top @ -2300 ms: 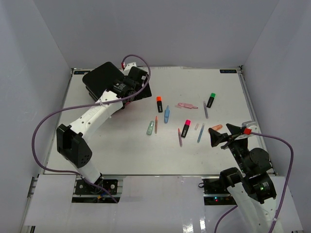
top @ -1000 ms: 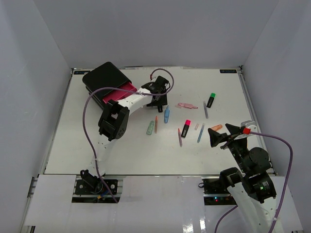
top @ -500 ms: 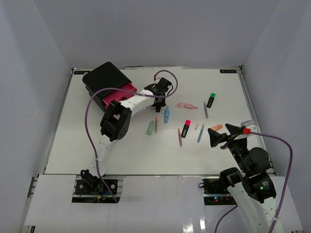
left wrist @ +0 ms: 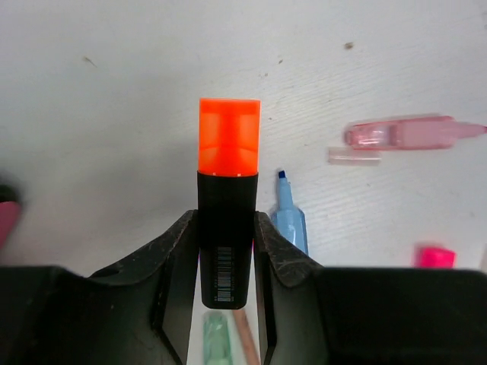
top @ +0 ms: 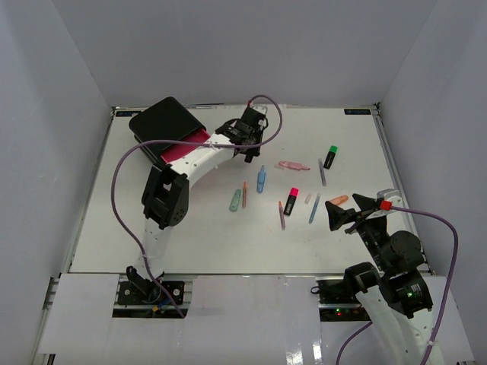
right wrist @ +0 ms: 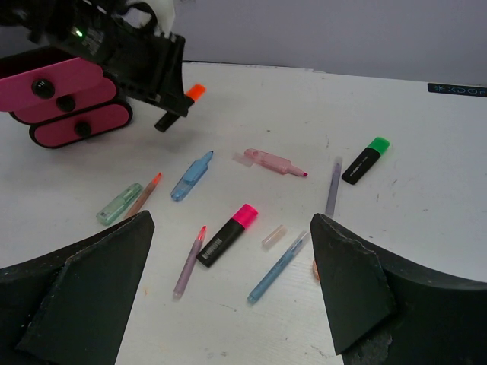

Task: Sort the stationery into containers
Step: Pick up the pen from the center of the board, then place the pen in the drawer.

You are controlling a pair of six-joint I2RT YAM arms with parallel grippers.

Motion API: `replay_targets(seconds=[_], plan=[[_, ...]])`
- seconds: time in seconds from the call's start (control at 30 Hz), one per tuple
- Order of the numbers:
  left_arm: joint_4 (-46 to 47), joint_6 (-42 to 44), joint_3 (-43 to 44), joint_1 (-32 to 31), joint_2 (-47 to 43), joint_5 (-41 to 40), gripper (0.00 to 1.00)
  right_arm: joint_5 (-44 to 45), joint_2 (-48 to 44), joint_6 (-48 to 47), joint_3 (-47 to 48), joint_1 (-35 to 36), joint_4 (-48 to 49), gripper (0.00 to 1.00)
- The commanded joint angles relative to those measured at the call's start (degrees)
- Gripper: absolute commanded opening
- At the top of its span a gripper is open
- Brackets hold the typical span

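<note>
My left gripper [left wrist: 227, 224] is shut on a black highlighter with an orange cap [left wrist: 228, 152] and holds it off the table, just right of the containers [top: 162, 122], a black box of pink-fronted drawers [right wrist: 68, 99]. The top drawer's pink shows pulled out [top: 186, 144]. More stationery lies mid-table: a pink-capped highlighter [top: 291, 201], a green-capped one [top: 330, 157], a blue marker [top: 261, 178], a pink pen [top: 292, 165] and several thin pens. My right gripper [top: 348, 209] stands open at the right, nothing between its fingers.
A pale green piece [top: 235, 200] and an orange pen [top: 244, 195] lie below the left gripper. A blue pen [right wrist: 278, 266] and a purple pen [right wrist: 189, 262] lie before the right gripper. White walls enclose the table on three sides.
The left gripper came from the drawers to the orange-capped highlighter, shut on it and lifted it. The right arm has not moved.
</note>
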Motion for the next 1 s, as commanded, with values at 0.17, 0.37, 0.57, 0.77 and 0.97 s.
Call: replay_targets(seconds=[0.17,0.37,0.57,0.77,0.97], plan=[[-3.60,20.99,-7.02,0.18,-26.36,-8.90,0.24,-0.66,-0.11,-0.83,-0.03,0.30,2.99,0.90],[-2.11,29.90,-20.11,4.57,-35.34,-12.96,0.25,-0.66,-0.20,-0.83,0.06,0.30,2.99,0.90],[3.43,31.93,-30.74,11.07,-42.03,-10.77,0.28,-0.92,-0.20,-0.92,0.05,0.38,2.91,0.90],[9.58,36.24,-34.02,12.93,-42.92,-10.85,0.28,-1.19,-0.02,-0.92,-0.03,0.30,2.91,0.90],[13.88,40.37,-34.19,13.28,-42.56,-10.41,0.29,-1.18,-0.03,-0.83,-0.03,0.30,2.90,0.90]])
